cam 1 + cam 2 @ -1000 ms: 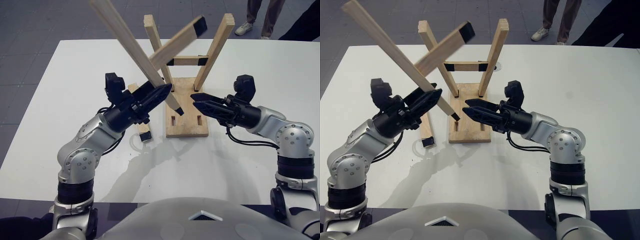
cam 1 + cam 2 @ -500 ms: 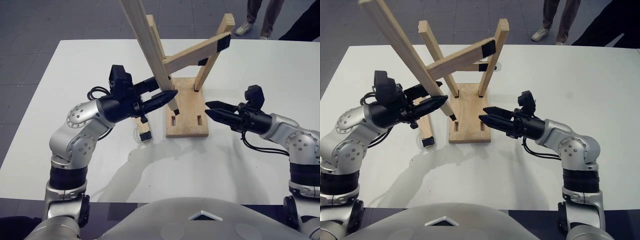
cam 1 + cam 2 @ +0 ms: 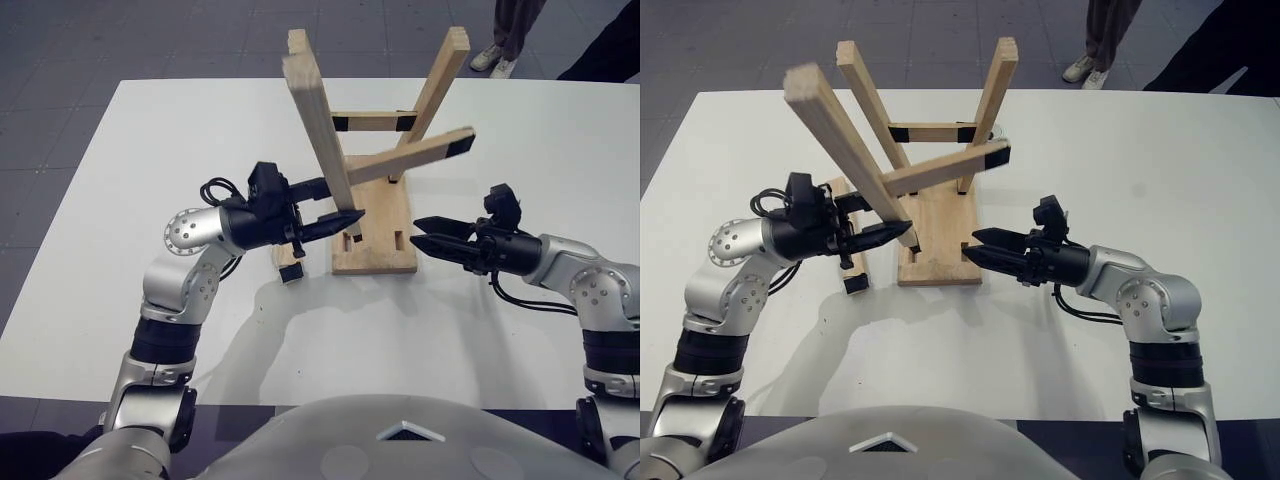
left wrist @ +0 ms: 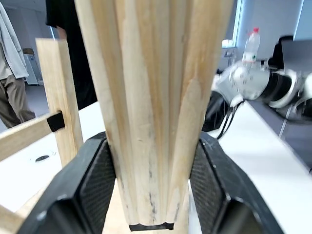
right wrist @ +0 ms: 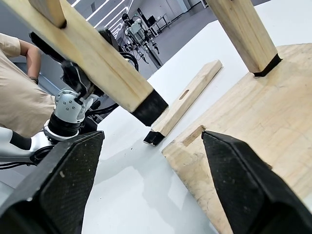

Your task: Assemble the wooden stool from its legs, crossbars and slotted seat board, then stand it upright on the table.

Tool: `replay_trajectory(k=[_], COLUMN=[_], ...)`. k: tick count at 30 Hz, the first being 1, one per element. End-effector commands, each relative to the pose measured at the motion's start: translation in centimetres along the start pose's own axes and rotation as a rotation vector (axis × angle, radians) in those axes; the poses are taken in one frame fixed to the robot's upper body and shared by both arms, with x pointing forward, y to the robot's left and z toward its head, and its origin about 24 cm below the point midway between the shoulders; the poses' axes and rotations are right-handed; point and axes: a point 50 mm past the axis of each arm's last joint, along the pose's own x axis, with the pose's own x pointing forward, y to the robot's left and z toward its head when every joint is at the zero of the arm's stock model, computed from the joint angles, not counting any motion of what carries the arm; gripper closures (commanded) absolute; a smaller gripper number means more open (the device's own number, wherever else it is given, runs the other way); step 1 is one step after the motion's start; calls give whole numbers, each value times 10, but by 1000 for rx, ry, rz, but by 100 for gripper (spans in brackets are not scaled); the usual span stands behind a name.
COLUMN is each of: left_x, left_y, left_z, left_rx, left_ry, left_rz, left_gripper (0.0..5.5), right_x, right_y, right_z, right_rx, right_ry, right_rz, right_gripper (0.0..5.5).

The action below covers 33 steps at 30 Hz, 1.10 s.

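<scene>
The left pincer (image 3: 345, 218) clamps a leg (image 3: 315, 130) low down, aiming its foot at the seat board (image 3: 375, 256) lying on the bench (image 3: 120, 180). The right pincer (image 3: 420, 232) hovers open beside the board, likely to steady it.

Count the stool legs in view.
4: far-left leg and far-right leg stand in the seat board; held leg in the left gripper; loose leg lies flat beside the board.
</scene>
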Motion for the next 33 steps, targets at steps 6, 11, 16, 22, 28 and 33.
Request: replay_trajectory(k=[6, 11, 16, 22, 28, 33], left_x=[-7, -4, -8, -13, -15, -22], left_y=[-1, 2, 2, -7, -19, -19], left_z=[-14, -13, -9, -6, -7, -11], left_rx=[107, 159, 206, 230, 142, 104], left_ry=[63, 22, 12, -7, -74, -79], left_rz=[-21, -6, -6, 14, 122, 186], left_gripper=[345, 345, 345, 345, 345, 345], right_x=[-1, -4, -6, -14, -15, -16], right_y=[0, -1, -1, 2, 2, -2], right_z=[-2, 0, 3, -2, 5, 13], right_rx=[-7, -8, -7, 14, 16, 7], right_ry=[28, 48, 69, 91, 147, 201], right_rz=[-16, -20, -22, -41, -20, -7], right_gripper=[180, 180, 180, 180, 180, 180])
